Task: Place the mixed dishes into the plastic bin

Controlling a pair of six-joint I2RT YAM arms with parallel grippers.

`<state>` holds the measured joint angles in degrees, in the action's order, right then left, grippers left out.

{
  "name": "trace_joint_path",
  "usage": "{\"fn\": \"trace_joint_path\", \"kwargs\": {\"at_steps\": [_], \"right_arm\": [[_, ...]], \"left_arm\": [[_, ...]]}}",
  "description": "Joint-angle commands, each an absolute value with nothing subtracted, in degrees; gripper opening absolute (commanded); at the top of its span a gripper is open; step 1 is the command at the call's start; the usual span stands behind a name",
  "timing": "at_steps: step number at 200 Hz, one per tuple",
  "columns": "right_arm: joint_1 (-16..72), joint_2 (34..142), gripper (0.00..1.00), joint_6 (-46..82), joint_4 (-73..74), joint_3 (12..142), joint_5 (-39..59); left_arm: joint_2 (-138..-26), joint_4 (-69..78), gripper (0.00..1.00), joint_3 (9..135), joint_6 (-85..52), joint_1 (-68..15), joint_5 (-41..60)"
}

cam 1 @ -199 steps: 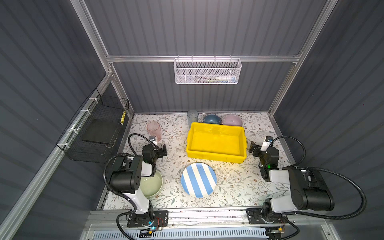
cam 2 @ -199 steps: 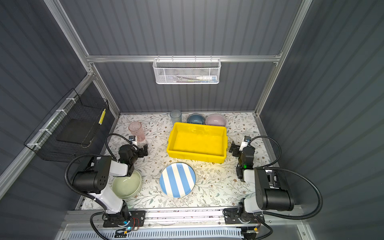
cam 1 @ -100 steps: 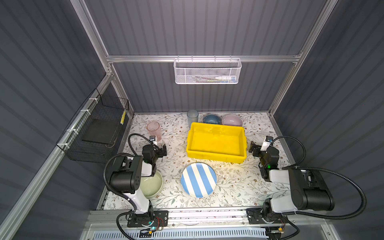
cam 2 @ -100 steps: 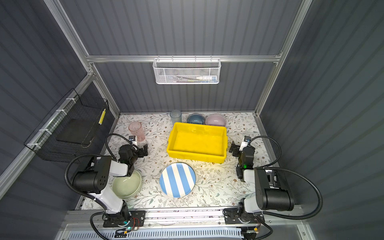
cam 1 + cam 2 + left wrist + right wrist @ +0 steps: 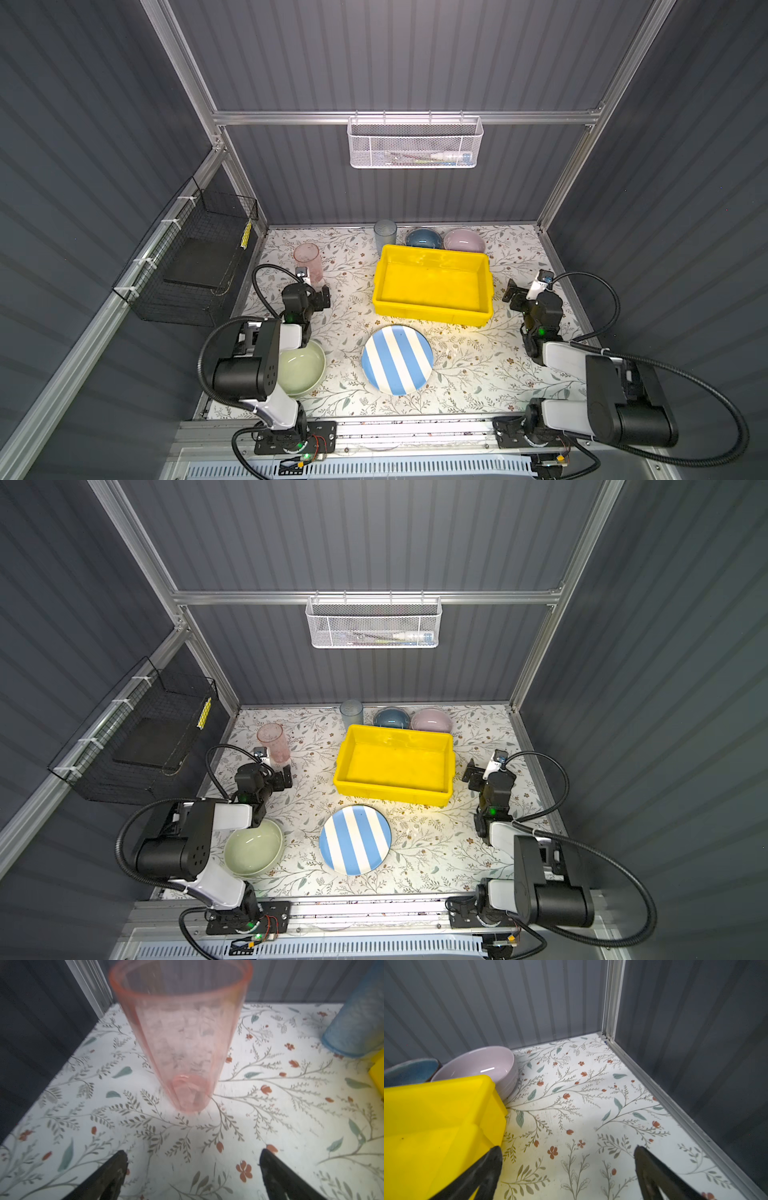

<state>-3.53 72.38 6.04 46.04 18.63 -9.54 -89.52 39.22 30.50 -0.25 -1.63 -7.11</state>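
The yellow plastic bin (image 5: pixel 432 316) (image 5: pixel 392 792) (image 5: pixel 436 1115) stands empty at the table's middle. Before it lies a blue-white striped plate (image 5: pixel 397 359) (image 5: pixel 354 839). A green bowl (image 5: pixel 301 372) sits front left, partly under my left arm. Behind the bin stand a blue tumbler (image 5: pixel 385 233) (image 5: pixel 357 1022), a blue bowl (image 5: pixel 423 239) (image 5: pixel 411 1070) and a lilac bowl (image 5: pixel 464 240) (image 5: pixel 481 1066). My left gripper (image 5: pixel 308 293) (image 5: pixel 193 1152) is open, just short of the upright pink tumbler (image 5: pixel 308 259) (image 5: pixel 182 1043). My right gripper (image 5: pixel 528 293) (image 5: pixel 568 1148) is open and empty beside the bin's right end.
A black wire basket (image 5: pixel 195 266) hangs on the left wall and a white mesh basket (image 5: pixel 415 143) on the back wall. Grey walls and an aluminium frame (image 5: pixel 612 1001) close in the floral table (image 5: pixel 469 365) on three sides.
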Motion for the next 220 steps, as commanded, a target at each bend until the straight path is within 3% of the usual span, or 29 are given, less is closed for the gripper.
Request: {"fn": "trace_joint_path", "kwargs": {"at_steps": [1, 39, 83, 109, 132, 153, 183, 220], "right_arm": [[-3.2, 65.1, 0.99, 8.0, 36.6, 20.7, -13.5], [-2.8, 53.7, 0.99, 10.8, 12.7, 28.8, -12.2], [1.1, 40.9, 0.99, 15.6, 1.4, 31.6, -8.7], [1.2, 42.5, 0.99, 20.2, -12.1, 40.0, 0.3], [3.7, 43.7, 0.99, 22.0, -15.7, 41.8, 9.4], [8.0, 42.9, 0.99, 23.3, -18.7, 41.9, 10.9], [13.0, 43.3, 0.98, 24.7, -24.6, 42.1, 15.9], [19.6, 43.6, 0.92, 27.4, -27.8, 40.0, 18.1]], "left_arm": [[-82.9, 27.1, 1.00, 35.0, -3.7, -1.8, -9.1], [-74.3, 9.5, 1.00, 42.2, -7.0, -4.7, -10.2], [-70.9, -10.6, 1.00, 52.2, -12.1, -7.7, -4.7], [-70.1, -20.0, 0.98, 56.5, -15.3, -9.6, 1.2], [-69.2, -25.7, 0.94, 57.6, -17.5, -11.0, 7.6], [-68.3, -29.8, 0.85, 56.8, -17.1, -12.2, 12.5], [-66.4, -36.7, 0.83, 55.1, -15.3, -12.4, 13.8], [-63.9, -35.7, 0.74, 49.8, -21.0, -13.4, 17.9]]}}
